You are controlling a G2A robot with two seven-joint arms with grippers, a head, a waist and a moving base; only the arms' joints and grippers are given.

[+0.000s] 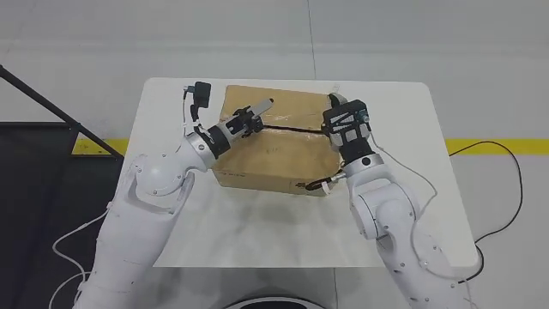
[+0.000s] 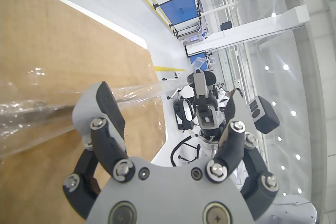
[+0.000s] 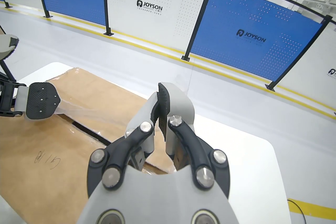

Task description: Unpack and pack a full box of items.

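The left gripper (image 2: 170, 99) is hanging wide open over the cardboard box (image 2: 65, 46) on the worktop (image 2: 126, 34). A clear tape strip (image 2: 147, 89) is stretching off the box to the right gripper (image 2: 200, 78), which is pinching its end.

White table (image 1: 274, 223); blue-white fence panels (image 3: 249, 46); yellow floor line (image 1: 489, 146).

Box (image 1: 257, 159) closed over, contents hidden; the tape (image 2: 141, 91) ducks behind a finger (image 2: 107, 104) of the left hand (image 2: 170, 92), that stretch unseen.
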